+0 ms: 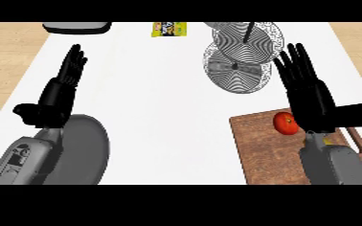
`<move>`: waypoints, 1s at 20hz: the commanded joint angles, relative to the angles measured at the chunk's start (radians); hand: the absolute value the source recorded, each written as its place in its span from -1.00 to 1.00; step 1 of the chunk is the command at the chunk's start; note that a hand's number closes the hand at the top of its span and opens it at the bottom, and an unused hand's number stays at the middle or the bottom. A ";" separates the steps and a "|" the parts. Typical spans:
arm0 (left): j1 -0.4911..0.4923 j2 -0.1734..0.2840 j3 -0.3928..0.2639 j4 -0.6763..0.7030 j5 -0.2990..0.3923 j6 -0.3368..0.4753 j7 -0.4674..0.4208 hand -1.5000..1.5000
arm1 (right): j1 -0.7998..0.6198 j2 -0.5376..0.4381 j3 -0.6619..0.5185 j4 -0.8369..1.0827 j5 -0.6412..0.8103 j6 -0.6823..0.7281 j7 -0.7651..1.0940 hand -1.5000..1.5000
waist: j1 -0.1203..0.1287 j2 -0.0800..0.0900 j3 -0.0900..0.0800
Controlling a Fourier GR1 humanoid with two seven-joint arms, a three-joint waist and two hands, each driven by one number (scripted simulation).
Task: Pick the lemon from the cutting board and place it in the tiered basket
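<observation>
A round red-orange fruit [285,123] lies on the brown wooden cutting board [265,148] at the lower right; a yellow lemon shows only as a sliver beside my right wrist. My right hand [309,93] stands open with straight fingers pointing up, just right of the fruit and partly over the board. The tiered basket [243,52], two round wire-mesh tiers on a black post, stands at the back right, just left of the right hand's fingertips. At the left, my left hand [59,92] is open with fingers up, resting.
A grey round plate [88,148] lies at the lower left under the left forearm. A yellow packet [169,29] lies at the back centre. A dark tray's edge [76,27] shows at the back left. The white counter [163,96] ends in wood-coloured strips at both sides.
</observation>
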 commanded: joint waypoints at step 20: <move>0.073 0.074 0.004 0.000 -0.129 0.067 0.210 0.00 | 0.306 -0.747 -0.318 0.366 0.156 0.532 -0.114 -1.00 | -0.035 0.039 -0.005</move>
